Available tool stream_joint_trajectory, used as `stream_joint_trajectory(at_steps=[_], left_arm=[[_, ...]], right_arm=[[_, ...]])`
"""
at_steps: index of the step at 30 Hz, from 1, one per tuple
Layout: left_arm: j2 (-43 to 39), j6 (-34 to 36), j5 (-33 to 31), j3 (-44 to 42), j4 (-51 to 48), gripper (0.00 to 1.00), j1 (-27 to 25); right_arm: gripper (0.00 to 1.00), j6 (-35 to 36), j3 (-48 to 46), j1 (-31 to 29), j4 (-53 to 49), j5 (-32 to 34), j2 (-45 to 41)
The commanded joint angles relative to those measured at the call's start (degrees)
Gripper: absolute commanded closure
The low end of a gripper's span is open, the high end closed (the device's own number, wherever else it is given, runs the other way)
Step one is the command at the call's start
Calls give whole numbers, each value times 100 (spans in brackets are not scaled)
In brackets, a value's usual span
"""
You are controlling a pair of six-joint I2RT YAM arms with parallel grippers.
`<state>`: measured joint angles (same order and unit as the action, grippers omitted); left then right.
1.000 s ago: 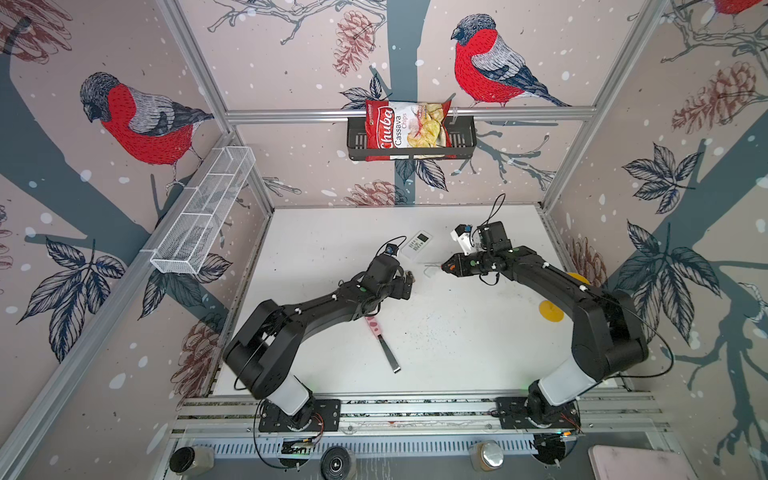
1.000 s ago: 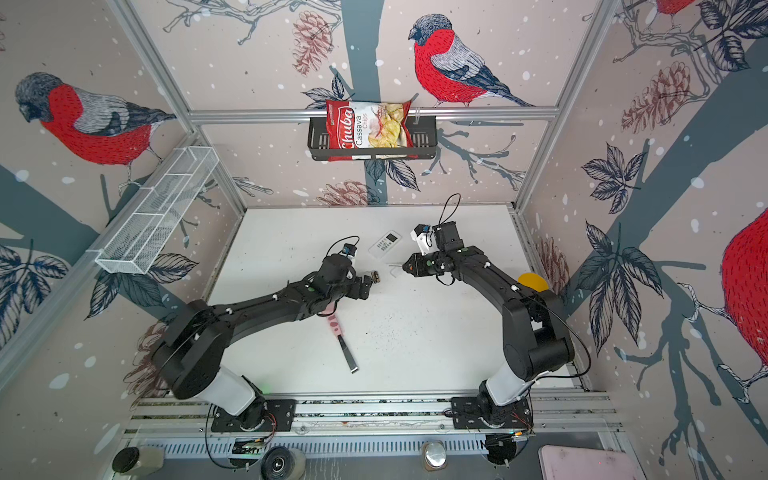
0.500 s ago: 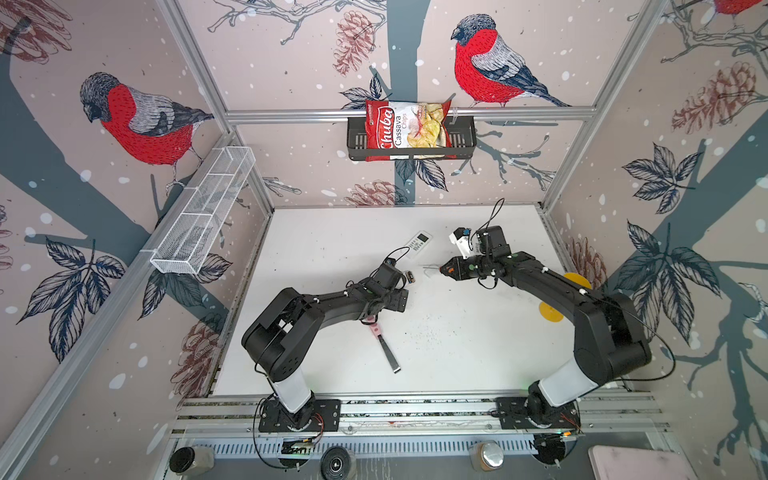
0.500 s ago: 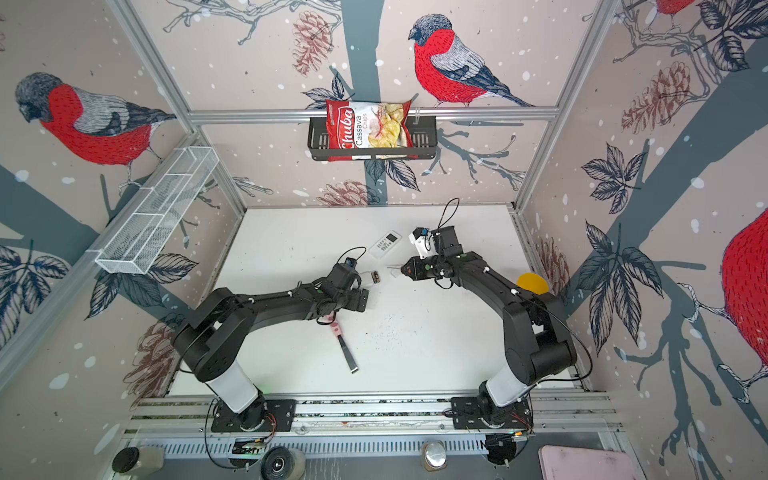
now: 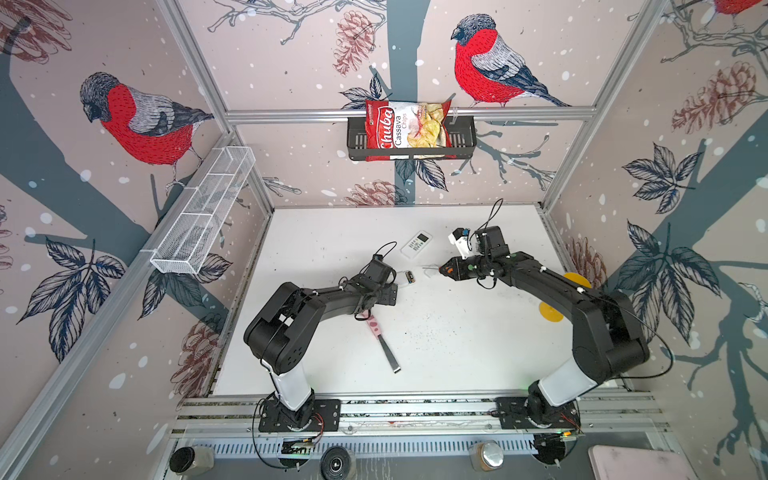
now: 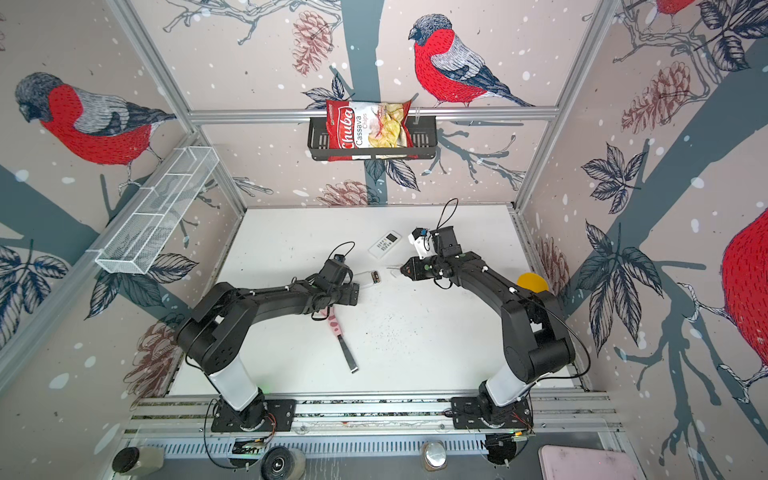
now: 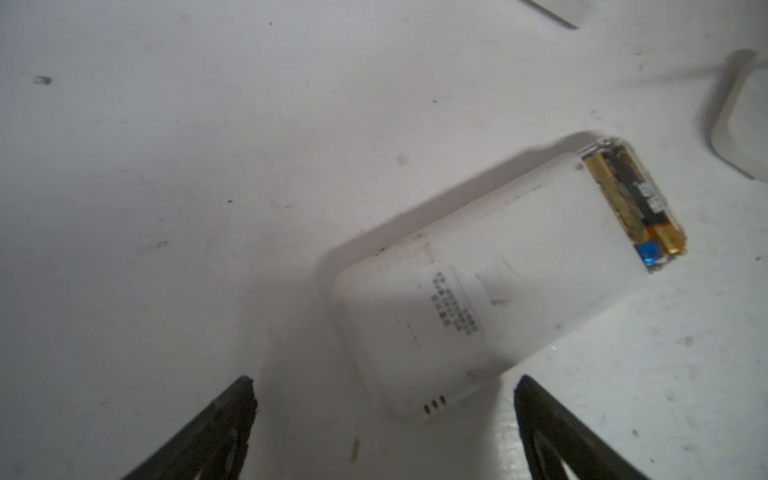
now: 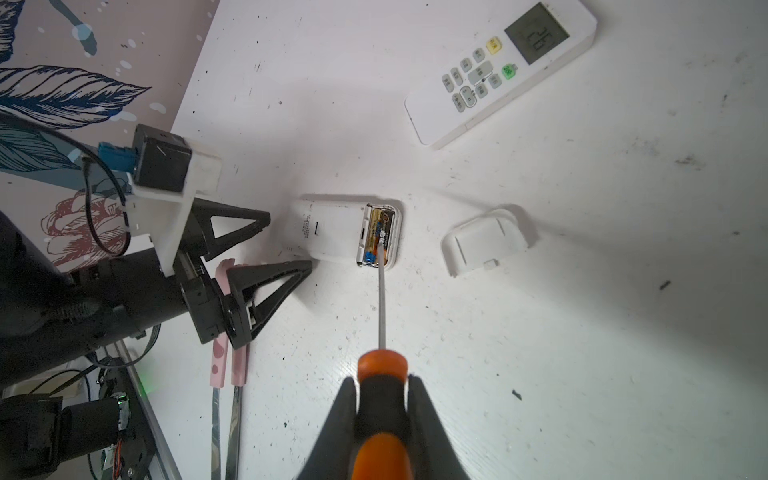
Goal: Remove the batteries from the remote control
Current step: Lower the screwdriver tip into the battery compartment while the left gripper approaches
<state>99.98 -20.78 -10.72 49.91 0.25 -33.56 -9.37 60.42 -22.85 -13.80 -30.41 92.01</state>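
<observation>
A small white remote control lies face down with its end compartment uncovered, and the dark and gold batteries sit inside it. Both top views show the remote, and the left wrist view shows its batteries. My left gripper stands open at the remote's closed end, touching nothing. My right gripper is shut on an orange-and-black screwdriver. The screwdriver's thin shaft points at the batteries; I cannot tell whether the tip touches them.
The loose white battery cover lies beside the remote. A second remote with a display lies farther back. Pink-handled tweezers lie under the left arm. A yellow disc is on the right.
My left arm has lowered its open gripper close to the table by the remote. The right arm has barely moved.
</observation>
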Motion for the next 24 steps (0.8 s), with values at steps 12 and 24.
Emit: stream_joint_trajectory(at_steps=[12, 24], left_arm=[[176, 44, 127, 164, 517, 4, 356], [-467, -139, 95, 17, 701, 4, 431]], right_arm=[[100, 58, 70, -53, -26, 0, 233], [100, 130, 271, -259, -105, -2, 528]])
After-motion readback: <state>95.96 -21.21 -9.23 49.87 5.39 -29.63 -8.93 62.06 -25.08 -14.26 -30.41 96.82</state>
